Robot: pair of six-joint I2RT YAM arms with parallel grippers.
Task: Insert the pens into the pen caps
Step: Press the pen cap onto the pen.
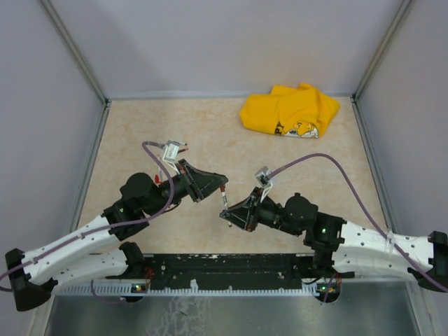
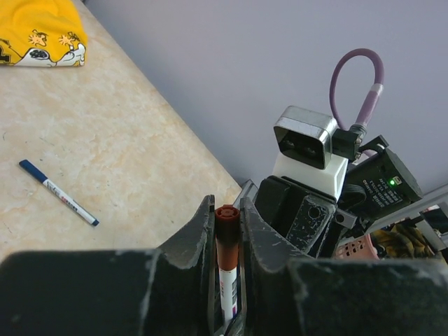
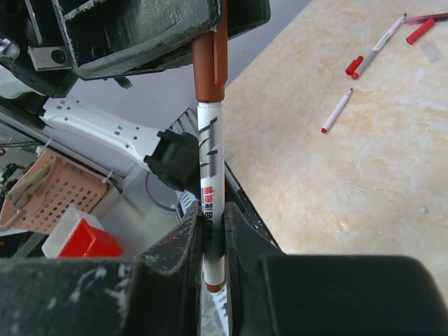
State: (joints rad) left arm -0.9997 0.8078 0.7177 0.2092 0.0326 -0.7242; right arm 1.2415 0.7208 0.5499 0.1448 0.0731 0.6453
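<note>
Your right gripper (image 3: 210, 225) is closed tight on the white barrel of a pen (image 3: 210, 161), holding it in the air between the two arms, clear of the table (image 1: 140, 133). Your left gripper (image 2: 226, 227) meets it from the other end, jaws pinched in on the reddish-brown cap (image 3: 209, 66). In the left wrist view the jaws sit hard against both sides of the cap, so read that as a grip on it. Cap and pen are in line and meet end to end, with no tip showing between them. Whether the cap is pushed fully home you can't tell from these views.

Count this pen as capped or nearly so, perhaps needing a last push. Plenty is left. On the table lie a bare pen (image 3: 337, 110) with a red tip, another pen (image 3: 378, 43) with a red cap (image 3: 353, 65) just beside it, and a second red cap (image 3: 420, 31) further off. A blue-ended pen (image 2: 59, 194) lies alone, nearer the yellow cloth (image 1: 290, 112); you can't tell at this size whether it's capped
</note>
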